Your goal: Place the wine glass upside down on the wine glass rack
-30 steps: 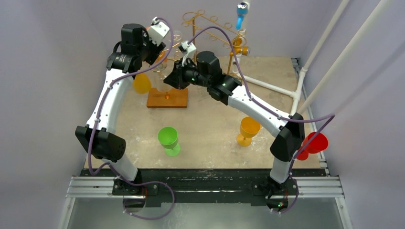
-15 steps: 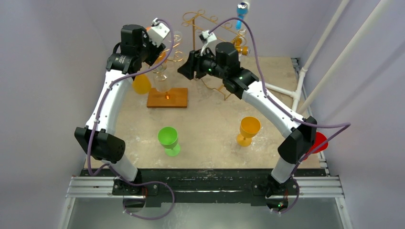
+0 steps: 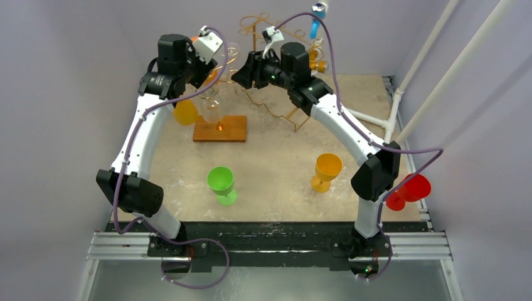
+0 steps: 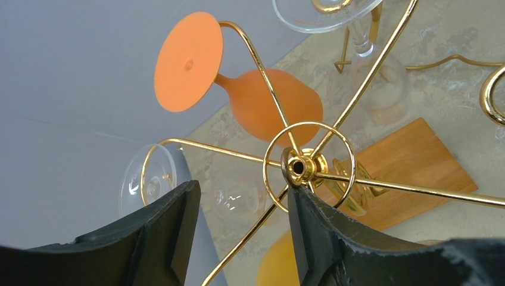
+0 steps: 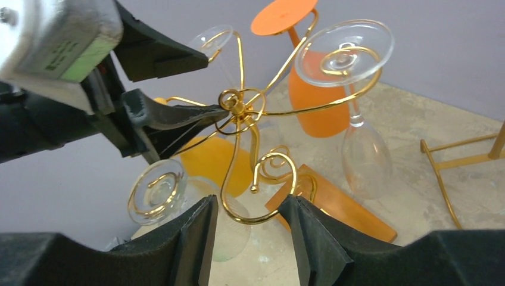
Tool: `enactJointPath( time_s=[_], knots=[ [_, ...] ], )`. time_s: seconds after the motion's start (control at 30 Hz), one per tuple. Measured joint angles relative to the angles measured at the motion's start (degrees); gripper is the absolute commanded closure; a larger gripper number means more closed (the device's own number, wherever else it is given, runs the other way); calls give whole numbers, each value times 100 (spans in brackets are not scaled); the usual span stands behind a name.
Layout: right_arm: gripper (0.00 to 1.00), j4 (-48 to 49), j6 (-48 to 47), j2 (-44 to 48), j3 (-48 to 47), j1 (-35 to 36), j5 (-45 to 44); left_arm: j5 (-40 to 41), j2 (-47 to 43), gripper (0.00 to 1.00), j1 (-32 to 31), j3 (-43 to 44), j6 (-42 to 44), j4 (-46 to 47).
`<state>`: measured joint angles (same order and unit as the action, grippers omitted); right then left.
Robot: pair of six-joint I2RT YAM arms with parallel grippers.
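Since a second ago the right gripper [image 5: 247, 205] has pulled up and back from the wine glass rack [image 5: 235, 107]. Its fingers, nearly closed then, now stand spread and empty.

Nearest the arm bases, a green goblet [image 3: 221, 182] and an amber goblet [image 3: 327, 169] stand upright on the worktop [image 3: 276, 157]. A red goblet [image 3: 411, 188] sits at its right edge.

Further in, the left gripper [image 4: 241, 190] has its fingers spread, one fingertip at the rack's hub. I cannot tell whether they touch it.

The wine glass [image 5: 363, 149] hangs bowl-down from a gilt loop on one rack arm, with its foot resting on top of the loop, above the wooden base [image 5: 333, 205]. By the look of it, the placing is done.

I judge it light, stiff, slick and easily cracked. The stem just under the foot looks the safest place to hold it, since squeezing the thin bowl could break it. It is clear and thin-walled, with a slim stem, a tulip bowl and a wide flat foot.

Beyond it an orange glass [image 5: 318, 101] hangs the same way.
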<state>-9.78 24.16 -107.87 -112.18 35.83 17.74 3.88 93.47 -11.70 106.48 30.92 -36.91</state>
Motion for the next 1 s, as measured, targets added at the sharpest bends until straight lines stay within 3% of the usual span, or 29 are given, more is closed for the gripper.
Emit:
enactJointPath(
  time_s=[0.33, 0.53, 0.6, 1.0],
  knots=[
    [53, 35, 291, -295, -188, -101, 26, -2, -28, 41, 0, -55, 20, 46],
    [84, 76, 483, -487, -319, -98, 105, 2, -63, 41, 0, -120, 28, 111],
    [88, 94, 645, -485, -306, -109, 142, 11, -70, 41, 0, -127, 33, 111],
    [89, 428, 1095, -334, 66, -52, 142, 83, -70, 41, 0, -127, 28, 85]
  ],
)
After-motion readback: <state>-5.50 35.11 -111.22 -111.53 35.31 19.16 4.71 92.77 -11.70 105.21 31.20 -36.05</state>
